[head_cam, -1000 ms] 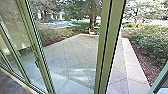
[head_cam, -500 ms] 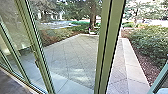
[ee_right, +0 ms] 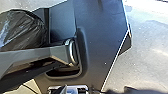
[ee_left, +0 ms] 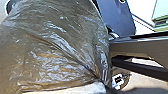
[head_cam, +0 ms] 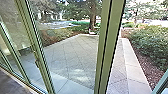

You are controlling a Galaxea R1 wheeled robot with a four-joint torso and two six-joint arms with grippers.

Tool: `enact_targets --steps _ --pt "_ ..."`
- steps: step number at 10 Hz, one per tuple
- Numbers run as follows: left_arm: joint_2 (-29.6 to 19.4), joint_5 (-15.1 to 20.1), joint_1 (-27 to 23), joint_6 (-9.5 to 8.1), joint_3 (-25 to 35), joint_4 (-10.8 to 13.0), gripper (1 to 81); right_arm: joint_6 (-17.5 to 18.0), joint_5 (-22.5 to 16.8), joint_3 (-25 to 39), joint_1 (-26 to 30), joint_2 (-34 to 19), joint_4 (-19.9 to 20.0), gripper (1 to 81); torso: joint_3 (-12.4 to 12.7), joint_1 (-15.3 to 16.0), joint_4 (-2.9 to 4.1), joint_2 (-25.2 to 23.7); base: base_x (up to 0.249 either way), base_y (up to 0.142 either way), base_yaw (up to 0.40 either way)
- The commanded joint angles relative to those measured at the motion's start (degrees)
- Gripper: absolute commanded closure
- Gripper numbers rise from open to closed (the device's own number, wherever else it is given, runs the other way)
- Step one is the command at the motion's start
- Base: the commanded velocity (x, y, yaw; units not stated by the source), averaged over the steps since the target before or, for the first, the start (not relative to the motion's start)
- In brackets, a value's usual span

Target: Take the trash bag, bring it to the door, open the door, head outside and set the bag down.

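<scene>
The trash bag (ee_left: 55,50), brownish and shiny, looms large in the left wrist view; its film draws together into creases at my left gripper (ee_left: 106,86), which is shut on the bag's gathered neck. In the right wrist view the dark bulge of the trash bag (ee_right: 21,31) is beside the robot's body. Ahead, in the head view, stand green-framed glass panels and a thick double post (head_cam: 106,50). Right of that post is a gap onto the paving, with a green slanted door edge (head_cam: 161,83) at the lower right corner.
Beyond the glass lies a paved yard (head_cam: 72,55) with a pale stone border (head_cam: 132,63) along its right side. Bushes (head_cam: 150,42) grow beside it, and a tree trunk (head_cam: 92,17) rises farther off. A metal sill runs along the lower left.
The green slanted edge at the lower right has shifted slightly outward to the right, while the posts and yard keep their places in the head view.
</scene>
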Motion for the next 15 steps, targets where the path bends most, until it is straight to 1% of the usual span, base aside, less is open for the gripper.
enact_targets --steps 1,2,3,6,7,10,11,12,13,14,15 --pt "0.5 2.7 -2.7 0.34 -1.3 -0.2 81.1 -4.8 -0.7 -2.3 2.2 1.5 5.7 1.0 0.0 0.0 0.0 0.0 0.0 0.0 0.0" --pt "1.1 1.9 -2.8 0.25 -2.8 -0.3 81.1 -4.8 -1.3 -3.3 2.3 3.0 5.8 1.0 0.0 0.0 0.0 0.0 0.0 0.0 0.0" --pt "1.7 1.9 -2.9 0.24 -3.8 -0.3 81.1 -4.7 -1.3 -5.4 2.1 4.2 5.9 1.0 0.0 0.0 0.0 0.0 0.0 0.0 0.0" --pt "2.7 2.0 -3.6 0.33 -5.6 -0.1 81.1 -4.9 -1.1 -15.1 0.8 12.0 5.7 1.0 0.0 0.0 0.0 0.0 0.0 0.0 0.0" --pt "2.8 2.0 -3.7 0.33 -5.6 -0.1 81.1 -5.0 -0.8 -16.7 0.6 13.3 5.2 1.0 0.0 0.0 0.0 0.0 0.0 0.0 0.0" --pt "2.8 2.0 -3.9 0.33 -5.6 -0.1 81.1 -5.0 -0.8 -16.2 0.6 13.4 5.1 1.0 0.0 0.0 0.0 0.0 0.0 0.0 0.0" --pt "2.8 2.0 -3.9 0.33 -5.6 -0.1 81.1 -5.0 -0.8 -15.9 0.5 13.5 5.0 1.0 1.3 0.0 0.0 0.0 0.0 0.0 0.0" --pt "2.8 2.0 -3.9 0.33 -5.6 -0.1 81.1 -5.1 -0.8 -15.3 0.5 13.4 5.0 1.0 4.1 0.0 0.0 0.0 0.0 0.0 0.0" --pt "2.8 2.0 -4.0 0.33 -5.6 0.0 81.1 -5.1 -0.8 -15.3 0.5 13.4 5.0 1.0 4.7 0.0 0.0 0.0 0.0 0.0 0.0" --pt "2.8 2.0 -3.9 0.33 -5.6 0.0 81.1 -5.1 -0.8 -15.3 0.6 13.4 5.0 1.0 1.5 0.0 0.0 0.0 0.0 0.0 0.0" --pt "2.8 2.0 -3.9 0.33 -5.6 0.0 81.1 -5.0 -0.8 -15.3 0.5 13.4 5.0 1.0 2.8 0.0 0.0 0.0 0.0 0.0 0.0"
